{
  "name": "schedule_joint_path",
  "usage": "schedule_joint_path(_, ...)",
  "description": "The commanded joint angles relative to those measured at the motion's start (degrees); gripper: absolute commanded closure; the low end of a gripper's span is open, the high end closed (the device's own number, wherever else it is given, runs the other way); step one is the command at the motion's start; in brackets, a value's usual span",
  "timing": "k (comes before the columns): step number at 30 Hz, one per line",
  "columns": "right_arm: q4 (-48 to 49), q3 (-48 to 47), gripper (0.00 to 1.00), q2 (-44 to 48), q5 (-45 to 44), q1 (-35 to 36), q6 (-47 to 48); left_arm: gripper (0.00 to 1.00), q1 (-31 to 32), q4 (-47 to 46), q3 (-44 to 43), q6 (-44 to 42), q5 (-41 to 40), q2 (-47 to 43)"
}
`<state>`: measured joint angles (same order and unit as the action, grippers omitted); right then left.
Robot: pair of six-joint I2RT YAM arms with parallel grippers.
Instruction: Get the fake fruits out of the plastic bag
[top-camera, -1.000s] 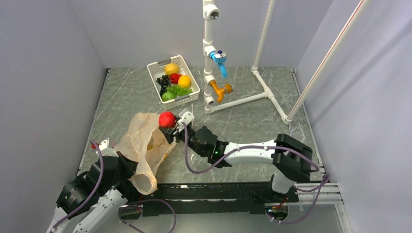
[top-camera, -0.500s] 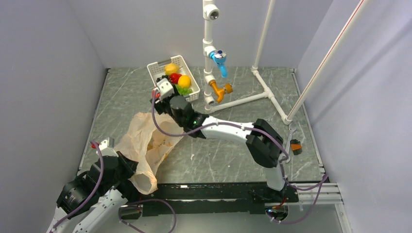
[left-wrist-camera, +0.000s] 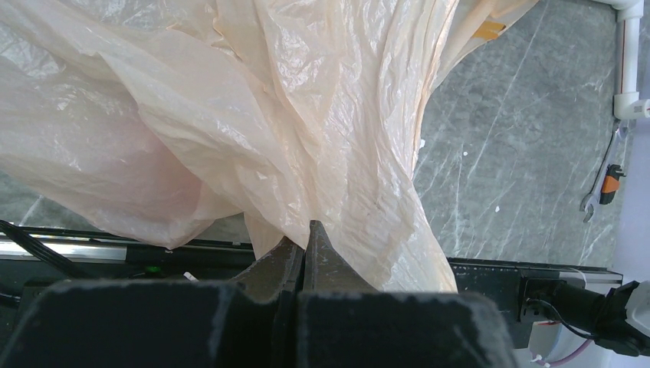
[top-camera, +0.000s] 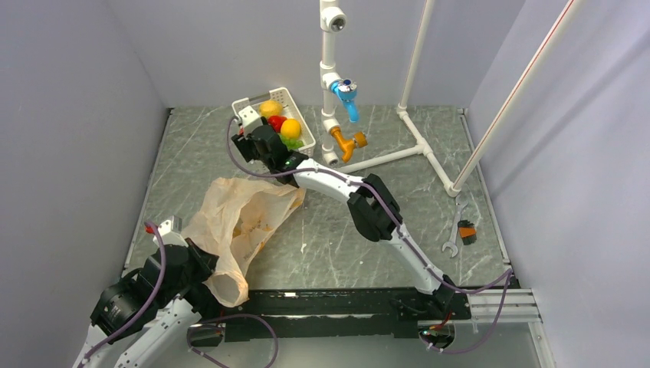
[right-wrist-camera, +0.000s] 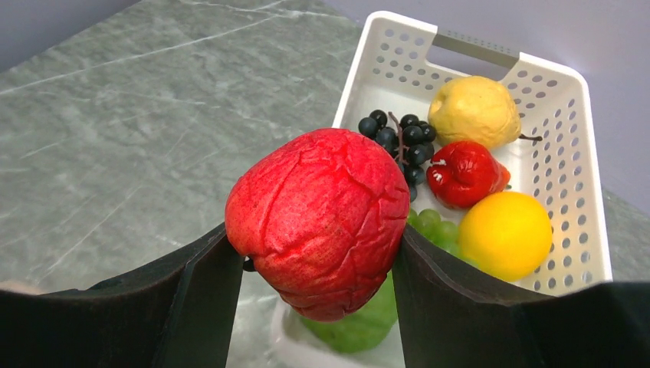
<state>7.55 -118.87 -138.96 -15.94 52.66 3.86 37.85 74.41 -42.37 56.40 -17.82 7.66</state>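
Grey marble-look table (top-camera: 383,230), plain grey walls. Nearest, the left gripper (left-wrist-camera: 305,239) has its jaws pressed together, pinching a fold of the thin crinkly translucent peach-orange plastic bag (top-camera: 238,222), which lies slumped front-left on the table. One wrench (top-camera: 457,234) lies mid-right. Further back, the right gripper (right-wrist-camera: 313,241) has its jaws apart but clamped on a wrinkled red plastic fruit (right-wrist-camera: 322,207), held over the near end of the white perforated basket (right-wrist-camera: 571,146).

Progress, my read: this fruit is out of the bag but not yet dropped. The bag looks limp; can't tell if anything is left inside.

Counts: one bag, one basket, one held fruit. Six in the basket:
- one black grape bunch (right-wrist-camera: 398,142)
- one yellow lemon (right-wrist-camera: 474,110)
- one small red fruit (right-wrist-camera: 464,172)
- one orange-yellow round fruit (right-wrist-camera: 506,234)
- one green grape bunch (right-wrist-camera: 433,226)
- one round green fruit (right-wrist-camera: 356,326)
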Motion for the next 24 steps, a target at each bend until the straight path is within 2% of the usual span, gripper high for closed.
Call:
schedule_joint_path(1,-3.45,-10.18,0.97,-4.63,2.91,-2.82,-0.22,1.0,-0.29,-1.35,0.2,-0.5,0.65,0.53)
schedule_joint_path(4,-2.5,-12.32,0.86,-7.08,3.17,-3.33,1.33,1.0,-0.31,-1.44,0.14,-0.91,0.93,1.28)
schedule_joint_path(9,-1.61,-14.8,0.8,-9.87,3.0,-4.27,2.2,1.0,-0.44,-1.6,0.19,-1.15,1.11,1.91)
schedule_joint_path(13,-0.93,-16.17,0.7,-11.53,3.79,-5.48,0.41,1.0,-0.43,-1.66,0.18,-1.23,1.21,2.0)
schedule_joint_path(21,-3.85,-19.0,0.28,-13.58,5.45,-6.84,-1.58,1.0,-0.46,-1.64,0.25,-1.3,1.33,1.57)
schedule_joint_path(24,-4.05,-17.34,0.2,-12.1,5.86,-6.84,-1.81,1.0,-0.43,-1.77,0.27,-1.38,1.39,1.51)
